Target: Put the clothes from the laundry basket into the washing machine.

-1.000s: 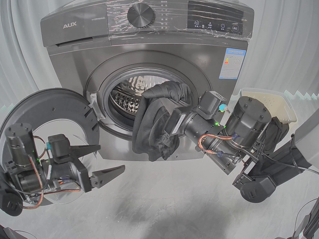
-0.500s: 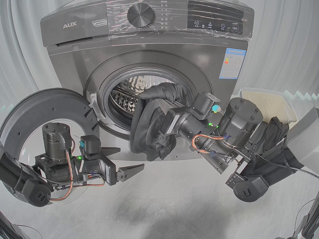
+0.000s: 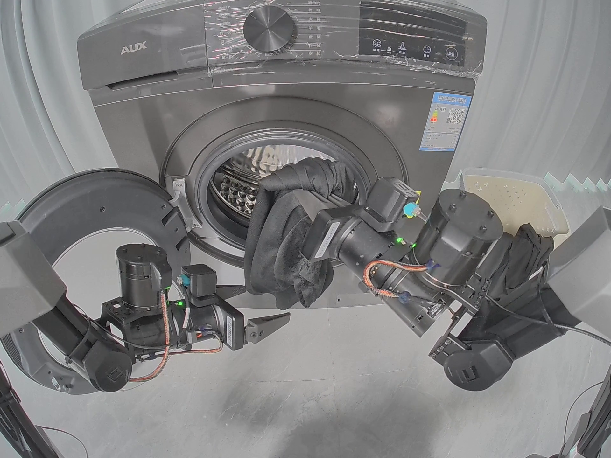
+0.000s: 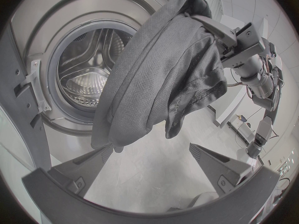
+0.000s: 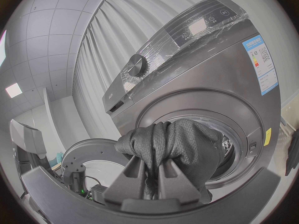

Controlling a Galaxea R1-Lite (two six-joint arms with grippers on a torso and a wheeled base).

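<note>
Head view, centre: a dark garment (image 3: 280, 243) hangs before the open mouth of the washing machine (image 3: 146, 128), pinched between the closed fingers of the right gripper (image 5: 151, 167). At lower left, the left gripper (image 3: 258, 305) is spread wide, empty, below the cloth. The laundry basket (image 3: 522, 192) sits at right.

Pale pleated curtains (image 3: 44, 84) hang across the back of the room. The floor (image 3: 331, 389) is smooth and light grey, with faint seams. Overhead, a panelled ceiling (image 5: 46, 25) carries a lit square light panel (image 5: 13, 90), and a plain white wall (image 5: 62, 115) stands beside the curtains.
</note>
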